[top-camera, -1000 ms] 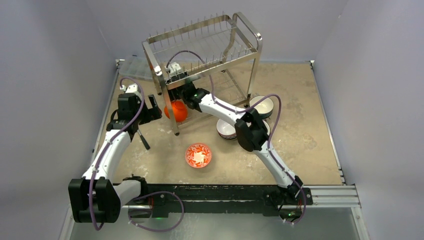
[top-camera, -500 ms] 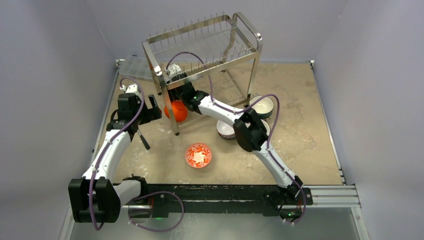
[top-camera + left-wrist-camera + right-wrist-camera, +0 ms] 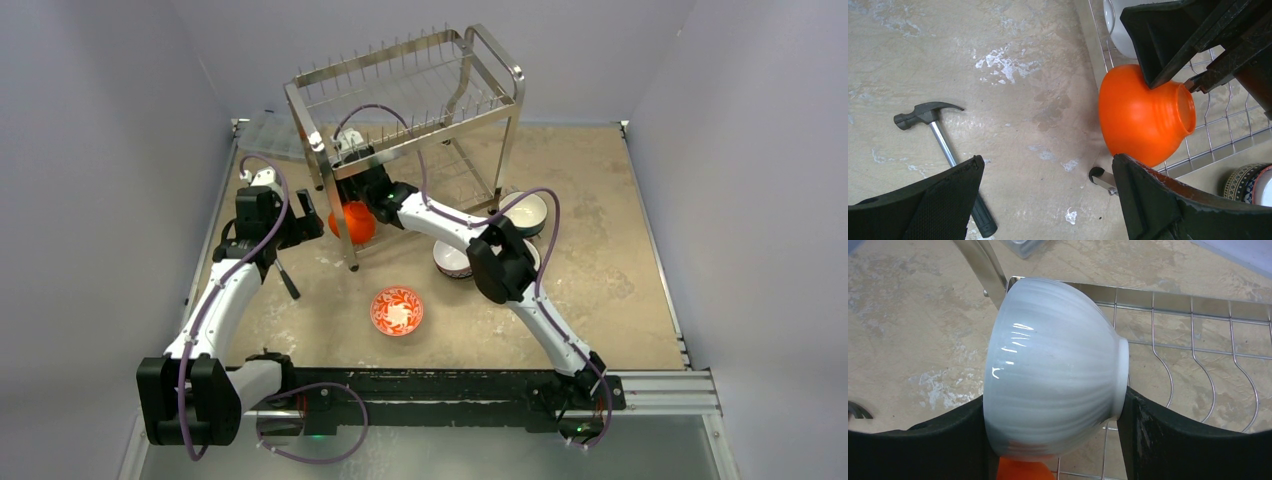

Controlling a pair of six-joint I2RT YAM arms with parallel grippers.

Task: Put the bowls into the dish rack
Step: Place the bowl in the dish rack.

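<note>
Your right gripper (image 3: pixel 1055 400) has a white bowl (image 3: pixel 1053 370) clamped on its side. One finger sits at the rim, at the lower left of the wrist view. The other is against the foot, at the lower right, so the jaws stand fairly wide. The bowl hangs over the wire grid of the lower tier of the dish rack (image 3: pixel 470 116), close to the rack's back left leg.

Just below it, at the bottom edge of that view, you can see a sliver of the orange bowl (image 3: pixel 1143 117). It lies on its side on the same lower tier, at the rack's left end.

Your left gripper (image 3: pixel 1048 165) is spread fully open and holds nothing. It hovers over the table just left of the rack. A hammer (image 3: pixel 943 145) lies on the tabletop below it.

In the overhead view, a red floral bowl (image 3: pixel 397 311) sits upright on the table at centre. Two more bowls (image 3: pixel 527 212) rest to the right of the rack, partly hidden by the right arm.
</note>
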